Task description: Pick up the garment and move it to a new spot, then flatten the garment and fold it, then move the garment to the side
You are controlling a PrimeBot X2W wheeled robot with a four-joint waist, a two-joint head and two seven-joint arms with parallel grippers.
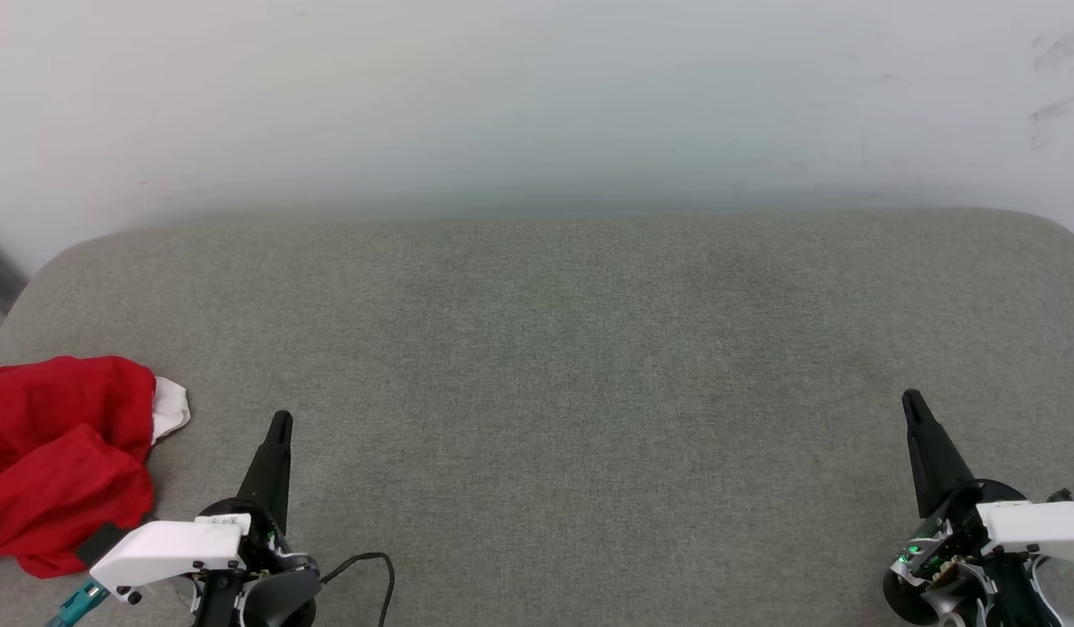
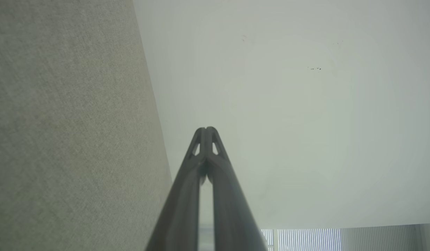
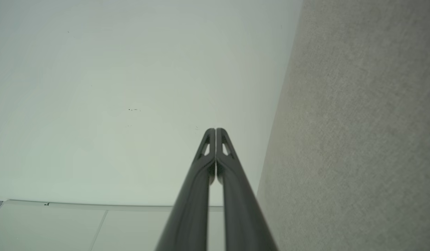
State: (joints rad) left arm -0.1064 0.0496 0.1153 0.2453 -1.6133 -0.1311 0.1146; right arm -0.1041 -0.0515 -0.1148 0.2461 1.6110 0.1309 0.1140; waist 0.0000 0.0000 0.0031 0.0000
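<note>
Closest to you, at the lower left of the head view, your left gripper point(image 1: 280, 420) has its two long dark fingers point(image 1: 271, 470) pressed together, with nothing between them. Your right gripper point(image 1: 911, 399), at the lower right, is pressed together in the same way and also holds nothing. Both point away from you over the grey surface point(image 1: 554, 348).

The garment point(image 1: 62, 461) lies at the left edge of this surface, just beside the left gripper. It is a crumpled red heap with soft folds, and one white part point(image 1: 171, 409) comes out at its upper right side. You cannot read any lettering, because the cloth is bunched and the edge of the view cuts its left part. The white housing point(image 1: 166, 549) of the left wrist stands in front of the heap's lower right corner.

A thin black cable point(image 1: 375, 566) makes a loop near that wrist, and a teal plug point(image 1: 73, 601) shows under the housing. The surface is matt woven cloth with rounded corners. Behind it stands a pale, smooth wall point(image 1: 537, 96) with some dark scuff marks point(image 1: 1055, 52) at the right.
</note>
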